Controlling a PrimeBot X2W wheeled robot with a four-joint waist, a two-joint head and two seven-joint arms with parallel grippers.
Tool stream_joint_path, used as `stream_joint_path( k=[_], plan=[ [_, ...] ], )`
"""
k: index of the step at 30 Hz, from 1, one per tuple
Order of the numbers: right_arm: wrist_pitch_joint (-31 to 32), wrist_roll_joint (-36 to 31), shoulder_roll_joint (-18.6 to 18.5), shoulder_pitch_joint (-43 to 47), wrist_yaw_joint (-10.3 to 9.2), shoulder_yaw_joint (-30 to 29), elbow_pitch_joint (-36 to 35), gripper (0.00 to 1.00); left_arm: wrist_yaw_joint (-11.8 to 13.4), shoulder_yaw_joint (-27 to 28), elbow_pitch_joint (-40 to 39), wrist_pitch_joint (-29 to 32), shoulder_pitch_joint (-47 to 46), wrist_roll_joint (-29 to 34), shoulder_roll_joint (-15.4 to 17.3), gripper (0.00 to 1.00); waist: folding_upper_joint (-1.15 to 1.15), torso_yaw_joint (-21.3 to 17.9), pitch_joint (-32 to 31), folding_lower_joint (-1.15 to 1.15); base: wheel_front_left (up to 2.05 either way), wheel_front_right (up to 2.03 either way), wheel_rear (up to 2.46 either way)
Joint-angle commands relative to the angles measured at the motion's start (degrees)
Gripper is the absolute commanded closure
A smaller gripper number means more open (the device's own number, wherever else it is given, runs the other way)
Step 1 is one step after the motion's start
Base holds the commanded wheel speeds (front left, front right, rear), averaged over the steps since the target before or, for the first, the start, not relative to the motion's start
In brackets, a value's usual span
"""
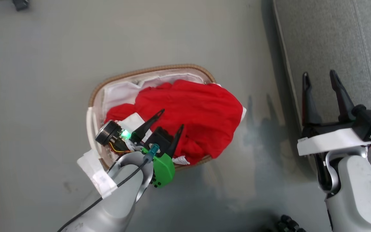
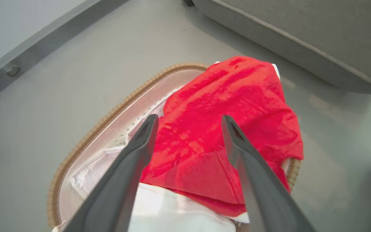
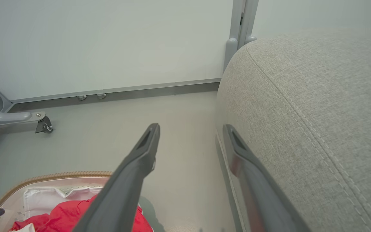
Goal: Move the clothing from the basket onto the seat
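Left gripper [image 2: 189,118] gapes over red clothing [image 2: 237,96] in the basket [image 2: 130,103]; right gripper [image 3: 191,126], also open, faces the seat [image 3: 301,96].

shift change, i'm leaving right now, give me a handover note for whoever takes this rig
Left claw: open, poised over the red clothing, nothing gripped.
Right claw: open, empty, at the grey seat edge.
Clothing heaped in the basket on the floor, spilling over the rim on the seat side.
Done: nothing moved yet.
Left: grip the clothing, lift it onto the seat.
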Motion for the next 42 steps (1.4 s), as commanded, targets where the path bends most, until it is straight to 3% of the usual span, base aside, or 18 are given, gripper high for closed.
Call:
stream_joint_path(
  k=[1,9,24,25,26,27,28,42],
  plan=[
    [-0.12,0.61,-0.15,-1.28,-0.02,0.32,-0.46,0.00,-0.07,-0.92,1.23,0.03,-1.71,0.25,0.46,0.00,0.00,-4.45,6.01,-0.01,0.00,0.00,0.00],
    [-0.12,2.91,-0.14,-3.68,-0.02,1.48,-1.28,0.00,1.70,-6.00,9.73,0.86,-6.10,-1.00,0.47,0.00,0.00,-7.36,11.15,-0.01,0.00,0.00,0.00],
    [-0.12,6.58,-0.15,-4.69,-0.02,4.08,-0.56,0.00,7.37,-6.82,22.58,3.79,-13.55,-1.33,1.07,0.00,0.00,-9.69,14.16,-0.01,0.00,0.00,0.00],
    [-0.12,6.82,-0.15,-4.77,-0.02,4.17,-0.46,0.00,7.44,-6.73,22.99,3.72,-13.82,-1.58,1.07,0.13,0.00,-9.69,14.09,-0.01,0.00,0.00,0.00],
    [-0.12,6.86,-0.15,-4.81,-0.02,4.20,-0.39,0.00,7.42,-6.63,23.34,3.57,-13.99,-1.74,1.11,0.53,0.00,-9.65,13.96,-0.01,0.00,0.00,0.00],
    [-0.12,6.80,-0.15,-4.85,-0.02,4.18,-0.27,0.00,7.27,-6.62,23.70,3.44,-14.03,-2.00,1.15,0.83,0.00,-9.56,13.75,-0.01,0.00,0.00,0.00],
    [-0.12,6.84,-0.15,-4.89,-0.02,4.16,-0.18,0.00,7.10,-6.63,23.93,3.31,-14.06,-2.22,1.15,1.00,0.00,-9.49,13.57,-0.01,0.00,0.00,0.00],
    [-0.12,3.91,-0.17,-3.09,-0.02,2.40,1.91,0.00,5.70,-5.82,20.89,0.04,-11.03,-5.92,0.64,1.00,0.00,-5.87,4.00,-0.01,0.00,0.00,0.00]
  ],
)
